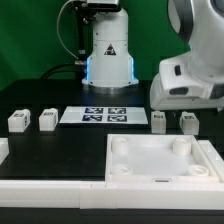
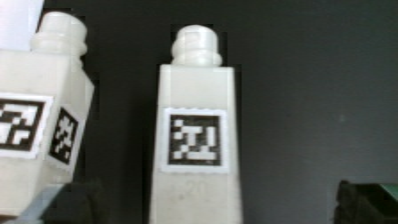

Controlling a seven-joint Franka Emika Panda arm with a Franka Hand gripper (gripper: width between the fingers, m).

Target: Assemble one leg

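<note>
Gripper (image 2: 217, 203) spread wide, dark fingertips (image 2: 63, 205) flanking one leg (image 2: 196, 130) without touching it. Neighbour leg (image 2: 45, 100) just beside. Arm (image 1: 190, 70) hangs over the black table (image 1: 60, 150), at the exterior view's right of the marker board (image 1: 100, 115).

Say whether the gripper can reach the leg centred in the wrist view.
Probably yes: the gripper is open with a finger either side of that leg, nothing between. The neighbouring leg stands close, though.

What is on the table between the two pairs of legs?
The marker board lies between one inner leg and the other; the exterior view shows it.
</note>
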